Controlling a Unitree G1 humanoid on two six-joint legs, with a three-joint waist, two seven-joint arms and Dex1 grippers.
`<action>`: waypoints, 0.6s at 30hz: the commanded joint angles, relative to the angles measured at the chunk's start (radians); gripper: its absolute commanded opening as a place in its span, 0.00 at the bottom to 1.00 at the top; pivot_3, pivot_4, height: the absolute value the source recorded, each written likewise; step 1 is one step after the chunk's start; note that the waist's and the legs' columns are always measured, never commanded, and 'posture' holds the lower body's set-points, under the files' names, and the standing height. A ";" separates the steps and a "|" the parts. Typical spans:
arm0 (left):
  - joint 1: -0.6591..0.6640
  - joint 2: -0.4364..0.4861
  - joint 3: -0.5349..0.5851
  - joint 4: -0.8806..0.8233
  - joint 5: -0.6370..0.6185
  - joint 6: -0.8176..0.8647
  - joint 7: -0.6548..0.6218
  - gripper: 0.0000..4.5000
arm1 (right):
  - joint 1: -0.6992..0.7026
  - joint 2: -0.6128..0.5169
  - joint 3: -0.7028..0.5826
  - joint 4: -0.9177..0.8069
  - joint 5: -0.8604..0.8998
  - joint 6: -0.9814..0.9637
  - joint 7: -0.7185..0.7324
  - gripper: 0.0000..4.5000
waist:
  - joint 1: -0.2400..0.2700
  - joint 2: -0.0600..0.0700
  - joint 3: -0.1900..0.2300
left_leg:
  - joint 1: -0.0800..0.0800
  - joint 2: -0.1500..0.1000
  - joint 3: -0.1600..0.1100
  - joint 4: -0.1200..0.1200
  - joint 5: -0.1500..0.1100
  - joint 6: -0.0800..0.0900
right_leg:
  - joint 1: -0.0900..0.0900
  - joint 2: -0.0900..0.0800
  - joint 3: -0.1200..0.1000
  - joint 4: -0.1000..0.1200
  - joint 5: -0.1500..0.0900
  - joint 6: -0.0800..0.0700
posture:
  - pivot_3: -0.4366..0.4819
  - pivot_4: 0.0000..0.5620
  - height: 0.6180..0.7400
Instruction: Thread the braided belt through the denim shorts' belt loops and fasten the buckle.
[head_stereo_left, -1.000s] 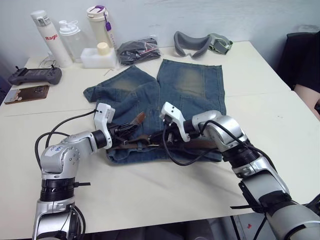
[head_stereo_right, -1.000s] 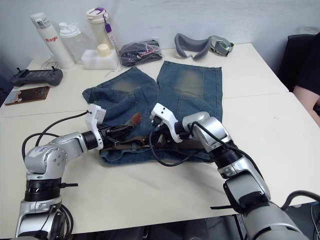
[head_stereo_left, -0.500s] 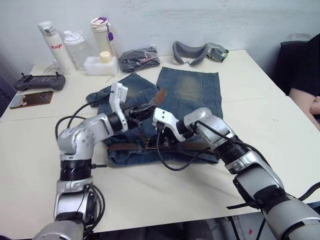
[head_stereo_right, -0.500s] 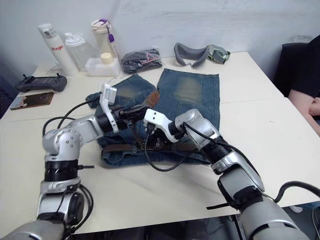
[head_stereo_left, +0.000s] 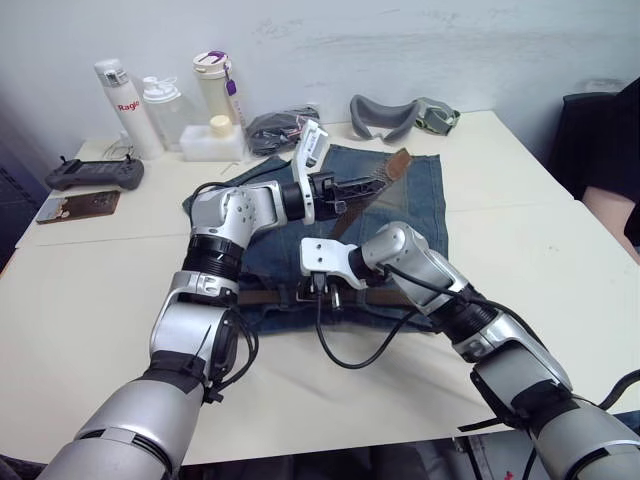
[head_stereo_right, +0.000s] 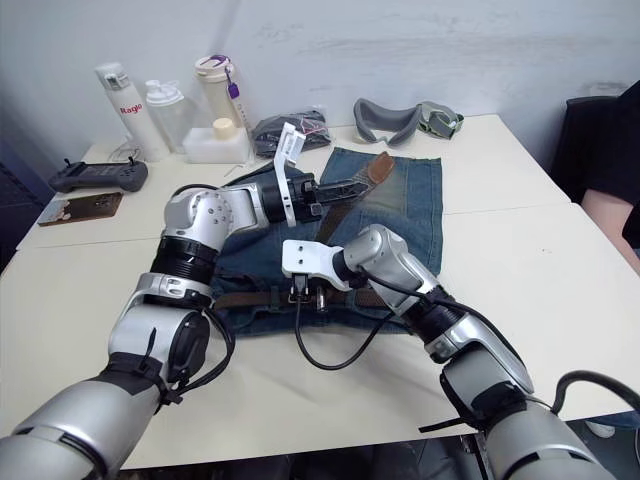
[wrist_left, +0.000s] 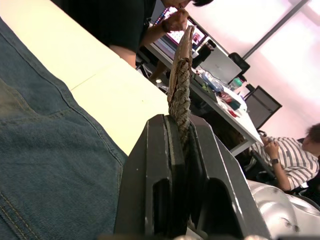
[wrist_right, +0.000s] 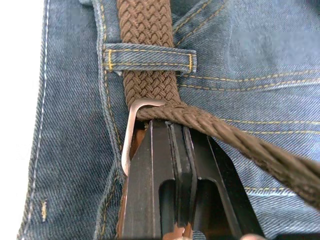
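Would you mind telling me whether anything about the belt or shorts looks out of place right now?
Nothing looks damaged. The braided belt lies under a belt loop on the denim shorts, but its tan tip is held up off the fabric by the left gripper, so the free end slants upward from the buckle.

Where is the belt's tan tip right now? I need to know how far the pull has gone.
In the left eye view the tan tip is lifted over the denim shorts, just past the left gripper, which pinches the braided belt.
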 joint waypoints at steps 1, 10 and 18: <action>-0.191 -0.036 0.062 -0.045 -0.055 -0.119 -0.092 0.00 | 0.191 -0.020 0.236 0.138 -0.137 0.020 0.033 0.01 | 0.004 0.000 0.000 | 0.000 -0.001 0.000 0.000 0.000 0.000 | 0.000 0.000 0.000 -0.001 0.000 0.001 | 0.48 0.27 0.19; -0.370 0.050 0.253 0.181 -0.108 -0.165 -0.060 0.00 | 0.240 -0.074 0.216 0.060 -0.168 -0.123 0.084 0.01 | 0.024 -0.006 0.009 | -0.001 -0.003 -0.001 -0.001 0.002 0.001 | 0.000 0.000 0.002 -0.003 0.003 0.005 | 0.48 0.27 0.19; -0.367 0.129 0.220 0.210 -0.008 -0.165 -0.117 0.00 | 0.237 -0.071 0.177 0.045 -0.180 -0.124 0.065 0.01 | 0.021 -0.009 0.017 | -0.004 -0.005 -0.002 -0.007 0.006 0.002 | -0.003 -0.001 0.002 -0.009 0.005 0.007 | 0.48 0.27 0.19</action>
